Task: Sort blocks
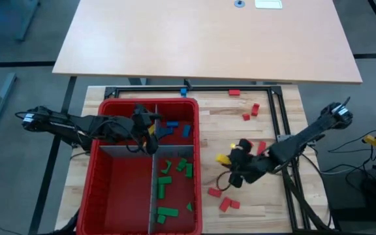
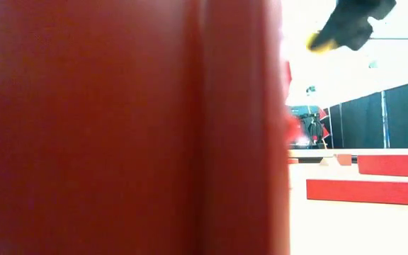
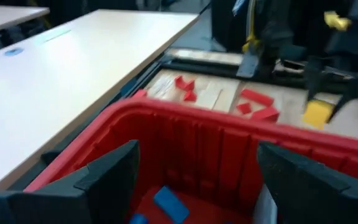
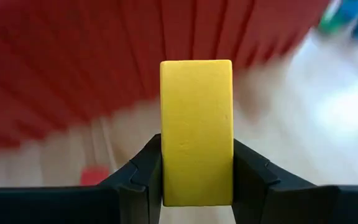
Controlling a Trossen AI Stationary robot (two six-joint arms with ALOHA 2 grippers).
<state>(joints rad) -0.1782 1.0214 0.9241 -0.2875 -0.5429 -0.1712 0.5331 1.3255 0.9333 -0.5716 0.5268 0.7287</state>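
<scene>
While clamped on a yellow block [image 4: 196, 130], the right gripper [image 1: 230, 158] hovers just right of the red bin [image 1: 102, 171]; red blocks [image 1: 222, 198] lie nearby. Farther left, the left gripper [image 1: 150, 134], jaws apart, hangs over blue blocks [image 1: 172, 126] in the bin's far compartment.

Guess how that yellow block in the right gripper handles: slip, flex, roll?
Likely rigid: the yellow block keeps straight edges between the right gripper's fingers. Flat faces suggest it won't roll. It's pinched only at its lower end, so it might pivot if bumped.
</scene>
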